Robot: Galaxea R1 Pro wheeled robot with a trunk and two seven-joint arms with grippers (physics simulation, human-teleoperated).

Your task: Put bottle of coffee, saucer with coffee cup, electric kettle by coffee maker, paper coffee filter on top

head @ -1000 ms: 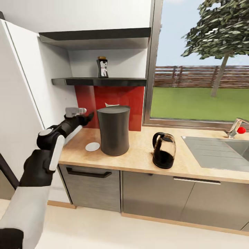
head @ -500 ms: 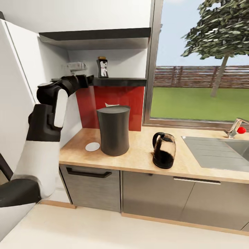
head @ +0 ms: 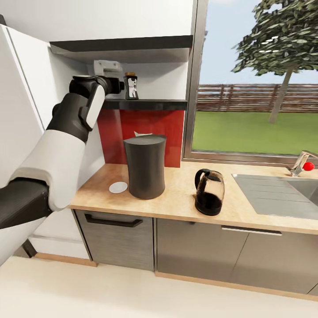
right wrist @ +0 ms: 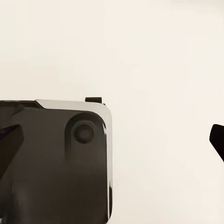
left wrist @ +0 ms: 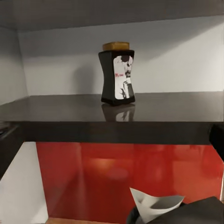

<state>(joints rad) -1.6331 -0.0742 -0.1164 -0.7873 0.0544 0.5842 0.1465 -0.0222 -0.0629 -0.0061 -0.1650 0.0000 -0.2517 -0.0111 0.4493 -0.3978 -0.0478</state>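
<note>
Take the coffee maker (head: 145, 167) as your landmark on the countertop (head: 176, 201): the saucer (head: 118, 187) lies just beside its base on the left, the electric kettle (head: 209, 192) stands apart to its right and a little nearer you, and the sink (head: 282, 190) lies farther right beyond the kettle. A paper coffee filter (left wrist: 155, 206) rises behind its top, against the back wall. Above it, your bottle of coffee (head: 130, 86) stands on the kitchen shelf (head: 145, 104), with the left gripper (head: 120, 85) at shelf height just left of the bottle.
</note>
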